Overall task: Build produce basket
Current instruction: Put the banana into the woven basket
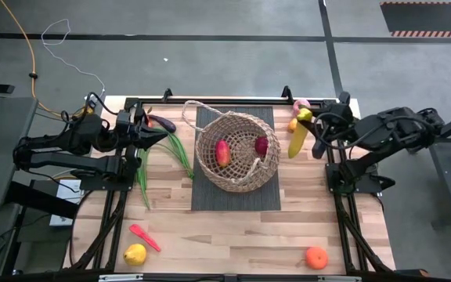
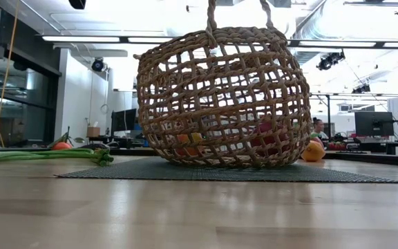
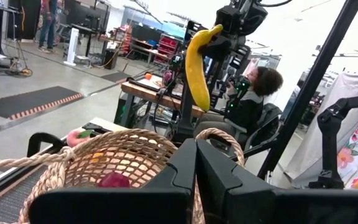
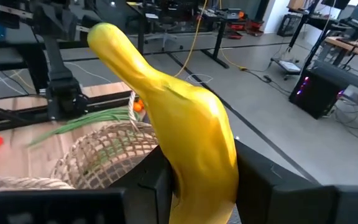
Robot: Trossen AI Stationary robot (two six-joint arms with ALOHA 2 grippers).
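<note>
- A pale wooden table [image 1: 233, 227] stands on a grey floor; beyond it the low view shows a workshop with desks, screens and strip lights.
- The basket [image 1: 237, 150] sits on a dark mat [image 1: 210, 196] at the middle of the table, holding a pink-and-yellow fruit [image 1: 222, 153] and a dark red one [image 1: 261, 146].
- Green bean stalks [image 1: 180, 154] and an eggplant [image 1: 161, 122] lie left of the basket, by the left claw [image 1: 163, 135], whose fingers are pressed together on nothing.
- The right claw [image 1: 310, 125] is clamped on a banana [image 1: 297, 138], held in the air just right of the basket.
- A lemon [image 1: 135, 254] and a red pepper [image 1: 144, 236] lie near the front left corner, an orange [image 1: 315, 258] near the front right.
- Fruits behind the right claw are partly hidden.
- A seated person [image 3: 253, 93] shows beyond the table.
</note>
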